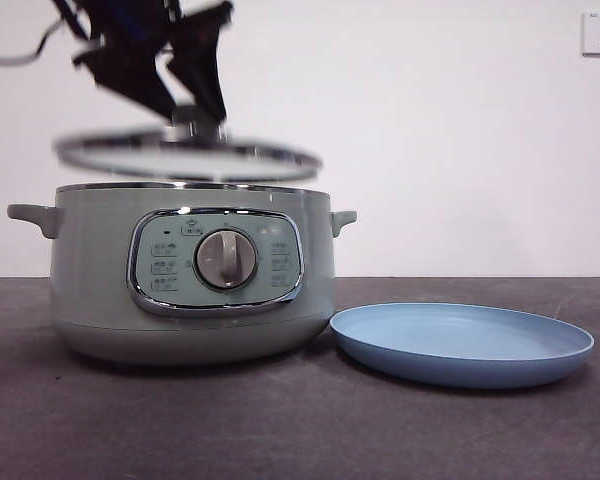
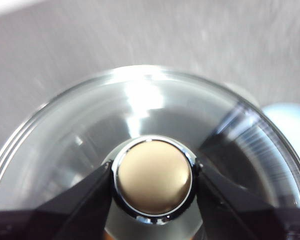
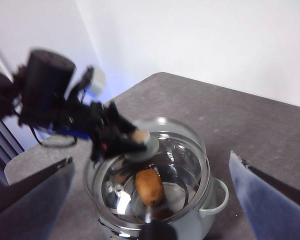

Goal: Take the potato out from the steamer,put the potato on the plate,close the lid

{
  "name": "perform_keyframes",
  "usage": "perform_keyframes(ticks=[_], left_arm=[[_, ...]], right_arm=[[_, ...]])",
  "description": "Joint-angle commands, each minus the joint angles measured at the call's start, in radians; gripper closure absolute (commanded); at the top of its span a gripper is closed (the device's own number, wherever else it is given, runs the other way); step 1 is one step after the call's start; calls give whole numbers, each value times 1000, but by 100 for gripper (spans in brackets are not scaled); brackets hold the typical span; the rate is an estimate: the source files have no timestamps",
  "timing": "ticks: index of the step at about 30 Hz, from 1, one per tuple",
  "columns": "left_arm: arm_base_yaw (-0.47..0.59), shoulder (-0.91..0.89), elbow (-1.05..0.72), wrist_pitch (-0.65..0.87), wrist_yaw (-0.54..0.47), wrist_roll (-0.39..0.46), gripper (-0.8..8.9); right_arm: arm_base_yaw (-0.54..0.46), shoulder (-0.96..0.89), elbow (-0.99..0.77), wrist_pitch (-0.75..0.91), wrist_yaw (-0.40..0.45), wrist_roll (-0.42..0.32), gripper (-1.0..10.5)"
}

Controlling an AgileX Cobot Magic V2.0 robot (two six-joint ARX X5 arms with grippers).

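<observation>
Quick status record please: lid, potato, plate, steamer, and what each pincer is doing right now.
lid: lifted clear above the steamer, held by its knob
left pincer: shut on the lid knob, above the pot
right pincer: open, waiting high above the table, holding nothing
potato: lying inside the steamer, seen through the glass lid
steamer: on the table, dial facing the front camera
plate: on the table beside the steamer, nothing visible on it
task stage: lid off, potato not yet taken out

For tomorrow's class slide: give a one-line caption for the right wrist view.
Left gripper holds the glass lid by its knob above the steamer, potato inside.
</observation>
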Motion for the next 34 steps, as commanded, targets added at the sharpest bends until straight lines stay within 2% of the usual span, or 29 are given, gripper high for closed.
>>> perform_keyframes(ticks=[1, 6, 11, 15, 19, 23, 27, 34], left_arm=[[3, -55, 122, -12, 0, 44, 822], [3, -101, 293, -141, 1, 83, 822], [4, -203, 355, -175, 0, 90, 822], [5, -306, 355, -185, -1, 100, 822], [5, -414, 355, -199, -28, 113, 822], [5, -516, 355, -219, -115, 140, 822], [5, -616, 355, -275, -204, 166, 822], [5, -764, 355, -386, -328, 171, 822]], right_arm=[[2, -1, 2, 8, 2, -1, 352], [2, -1, 2, 51, -5, -2, 352], [8, 21, 50, 56, -5, -24, 352], [49, 95, 178, -2, -3, -47, 352], [132, 230, 393, -166, 18, -140, 353], [233, 385, 602, -295, 126, -222, 387], [330, 533, 763, -338, 237, -274, 425], [467, 756, 924, -417, 404, -370, 411]])
